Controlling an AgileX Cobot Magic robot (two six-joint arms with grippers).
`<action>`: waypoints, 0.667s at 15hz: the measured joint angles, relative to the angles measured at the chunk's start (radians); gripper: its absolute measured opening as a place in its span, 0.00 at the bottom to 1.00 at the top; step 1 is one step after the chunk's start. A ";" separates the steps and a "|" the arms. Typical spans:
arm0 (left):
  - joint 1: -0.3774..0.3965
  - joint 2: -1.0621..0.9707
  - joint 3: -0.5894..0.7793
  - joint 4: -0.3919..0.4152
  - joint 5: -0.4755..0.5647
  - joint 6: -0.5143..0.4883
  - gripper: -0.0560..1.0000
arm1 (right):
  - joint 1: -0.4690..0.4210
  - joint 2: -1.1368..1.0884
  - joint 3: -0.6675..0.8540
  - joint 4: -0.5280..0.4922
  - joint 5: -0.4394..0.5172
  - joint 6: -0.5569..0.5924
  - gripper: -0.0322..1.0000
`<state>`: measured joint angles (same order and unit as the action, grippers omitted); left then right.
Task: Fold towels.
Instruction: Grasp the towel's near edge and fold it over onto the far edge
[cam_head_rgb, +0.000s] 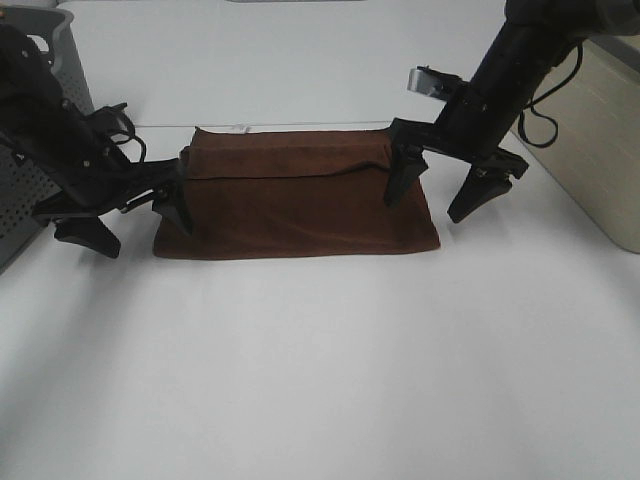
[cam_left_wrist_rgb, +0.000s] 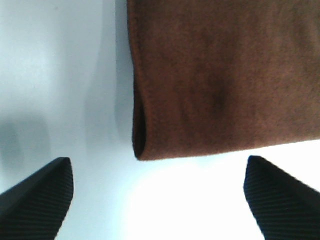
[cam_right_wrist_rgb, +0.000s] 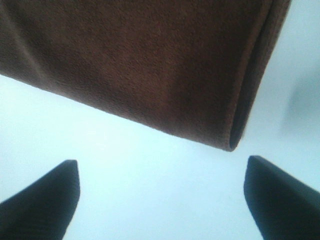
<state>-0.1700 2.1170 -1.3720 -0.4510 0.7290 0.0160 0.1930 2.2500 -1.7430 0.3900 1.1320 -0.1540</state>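
The dark reddish-brown towel (cam_head_rgb: 300, 200) lies folded as a wide rectangle on the white table, with a layer edge running across its far part. My left gripper (cam_head_rgb: 135, 222) is open and empty at the towel's left end, its inner finger (cam_head_rgb: 175, 208) by the edge. My right gripper (cam_head_rgb: 440, 190) is open and empty at the right end, its inner finger (cam_head_rgb: 398, 178) over the cloth. In the left wrist view a folded corner of the towel (cam_left_wrist_rgb: 220, 75) lies ahead of the spread gripper (cam_left_wrist_rgb: 160, 200). The right wrist view shows the other corner of the towel (cam_right_wrist_rgb: 140, 55) ahead of that gripper (cam_right_wrist_rgb: 160, 200).
A grey perforated bin (cam_head_rgb: 45, 70) stands at the far left behind the left arm. A beige box (cam_head_rgb: 600, 140) stands at the right edge behind the right arm. White table (cam_head_rgb: 320, 370) stretches in front of the towel.
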 joint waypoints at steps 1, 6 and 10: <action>0.000 0.000 0.006 0.000 -0.011 0.004 0.87 | 0.000 -0.013 0.045 0.010 -0.036 -0.011 0.84; 0.000 -0.001 0.006 -0.002 -0.073 0.007 0.86 | 0.000 -0.013 0.079 0.034 -0.112 -0.027 0.84; 0.000 0.036 0.004 -0.023 -0.100 0.031 0.86 | 0.000 0.009 0.081 0.081 -0.154 -0.041 0.84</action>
<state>-0.1700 2.1530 -1.3680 -0.4740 0.6290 0.0470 0.1930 2.2590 -1.6620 0.4710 0.9780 -0.1950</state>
